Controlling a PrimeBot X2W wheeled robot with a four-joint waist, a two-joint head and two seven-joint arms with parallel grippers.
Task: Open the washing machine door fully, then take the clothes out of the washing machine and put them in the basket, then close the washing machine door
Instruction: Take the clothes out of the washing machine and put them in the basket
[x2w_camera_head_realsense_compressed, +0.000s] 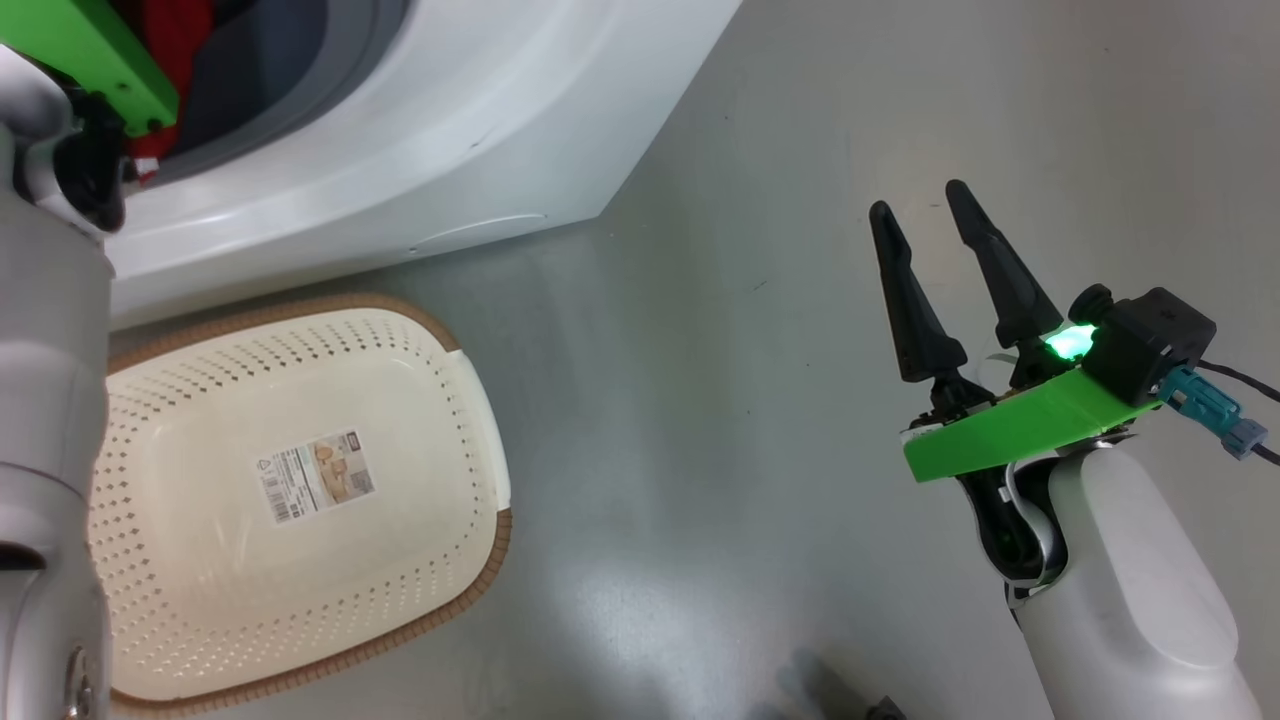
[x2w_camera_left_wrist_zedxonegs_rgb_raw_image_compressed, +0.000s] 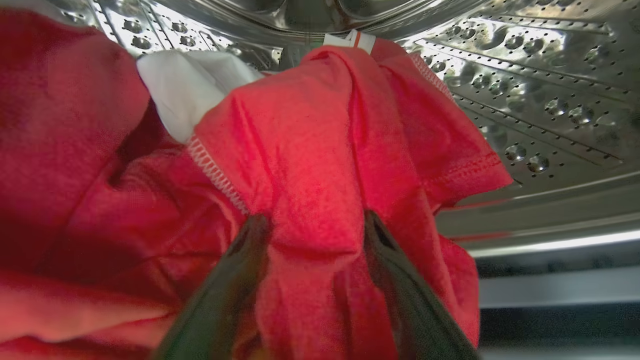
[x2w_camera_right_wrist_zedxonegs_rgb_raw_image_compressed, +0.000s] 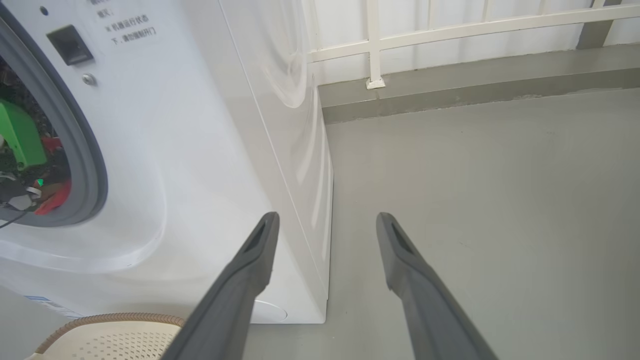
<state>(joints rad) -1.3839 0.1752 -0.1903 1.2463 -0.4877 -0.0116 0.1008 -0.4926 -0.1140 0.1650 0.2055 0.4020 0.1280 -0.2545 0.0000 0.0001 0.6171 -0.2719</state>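
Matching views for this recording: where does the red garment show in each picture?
Head view: the clothes sit in the top left corner, inside the washing machine opening.
Left wrist view: the clothes spread across left and centre, a fold between the open left claw fingers.
Right wrist view: a small red patch at the left edge, inside the opening.
Shared landmark: the grey rubber ring, in the head and right wrist views.
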